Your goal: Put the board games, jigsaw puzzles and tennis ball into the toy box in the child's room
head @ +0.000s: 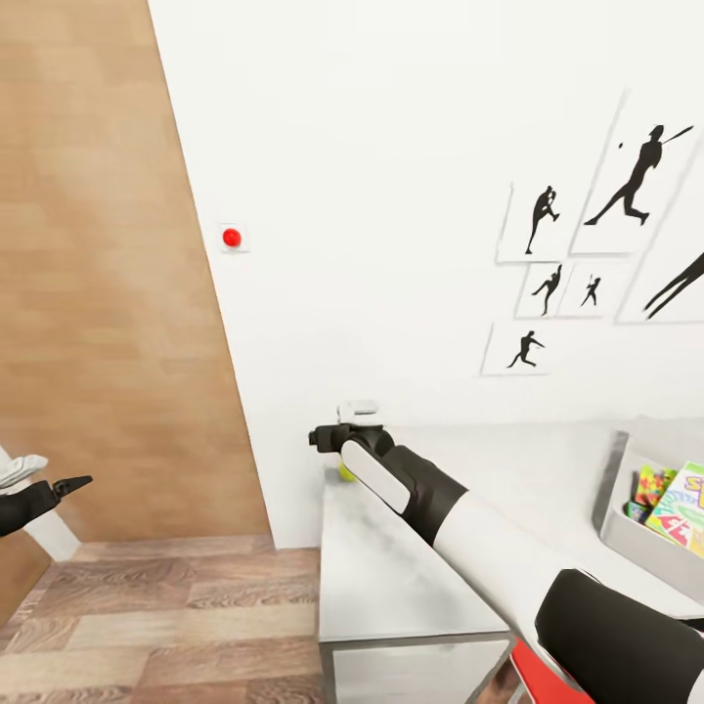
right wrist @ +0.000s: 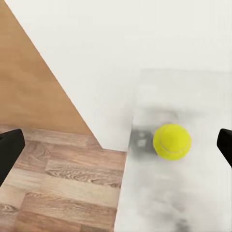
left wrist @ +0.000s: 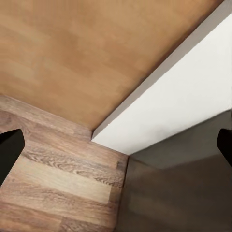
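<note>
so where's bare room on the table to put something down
Free: the table stretch between the ball and its near edge, and the pale top between the right arm and the toy box. Crowded: the box, already holding games.

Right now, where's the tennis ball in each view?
Head view: tennis ball sits at the table's far end, mostly hidden behind the right gripper.
Right wrist view: ball in plain sight on the table between the open fingers.
Left wrist view: not in it.
Shared landmark: the white wall meeting the wood-plank floor.
</note>
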You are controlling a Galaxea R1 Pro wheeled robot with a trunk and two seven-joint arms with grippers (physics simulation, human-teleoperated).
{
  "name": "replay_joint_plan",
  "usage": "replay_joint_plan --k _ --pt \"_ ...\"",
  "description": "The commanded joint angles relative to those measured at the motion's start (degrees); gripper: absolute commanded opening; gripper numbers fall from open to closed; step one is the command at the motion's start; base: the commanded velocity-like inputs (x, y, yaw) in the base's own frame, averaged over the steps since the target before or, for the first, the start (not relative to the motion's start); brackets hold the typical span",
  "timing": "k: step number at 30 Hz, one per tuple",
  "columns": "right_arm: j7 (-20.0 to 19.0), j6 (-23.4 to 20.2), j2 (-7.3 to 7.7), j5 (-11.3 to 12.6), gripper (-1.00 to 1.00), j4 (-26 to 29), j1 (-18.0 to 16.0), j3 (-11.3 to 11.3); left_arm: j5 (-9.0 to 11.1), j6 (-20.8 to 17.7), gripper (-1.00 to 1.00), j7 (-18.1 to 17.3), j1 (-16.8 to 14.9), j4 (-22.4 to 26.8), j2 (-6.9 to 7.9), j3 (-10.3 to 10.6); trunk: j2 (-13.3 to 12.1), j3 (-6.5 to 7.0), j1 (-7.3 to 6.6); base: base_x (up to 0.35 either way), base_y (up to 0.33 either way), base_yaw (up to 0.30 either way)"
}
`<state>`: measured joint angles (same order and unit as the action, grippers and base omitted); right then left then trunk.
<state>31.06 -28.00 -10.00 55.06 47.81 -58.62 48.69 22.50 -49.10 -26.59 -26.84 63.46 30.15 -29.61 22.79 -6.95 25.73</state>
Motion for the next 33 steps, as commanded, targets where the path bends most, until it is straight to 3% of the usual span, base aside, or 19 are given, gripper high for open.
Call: replay_joint_plan --k 1,17,33 --pt "0.48 -0.07 0.0 0.4 1.0 0.05 -0.1 0.35 0.0 -0.34 1.0 -0.22 -0.07 -0.01 0.0 -0.1 0.13 -0.13 0.05 0.094 0.151 0.005" --pt "0.57 0.06 0.0 0.22 1.0 0.0 -0.1 1.32 0.39 -0.36 1.0 -0.52 -0.06 0.32 -0.22 -0.1 0.13 -0.5 0.05 0.025 0.089 0.132" --pt "0.75 0.01 0.0 0.4 1.0 -2.77 -0.1 0.8 0.27 -0.38 1.0 -0.48 -0.05 1.03 -3.11 1.28 0.13 -1.84 0.05 0.0 0.001 -0.024"
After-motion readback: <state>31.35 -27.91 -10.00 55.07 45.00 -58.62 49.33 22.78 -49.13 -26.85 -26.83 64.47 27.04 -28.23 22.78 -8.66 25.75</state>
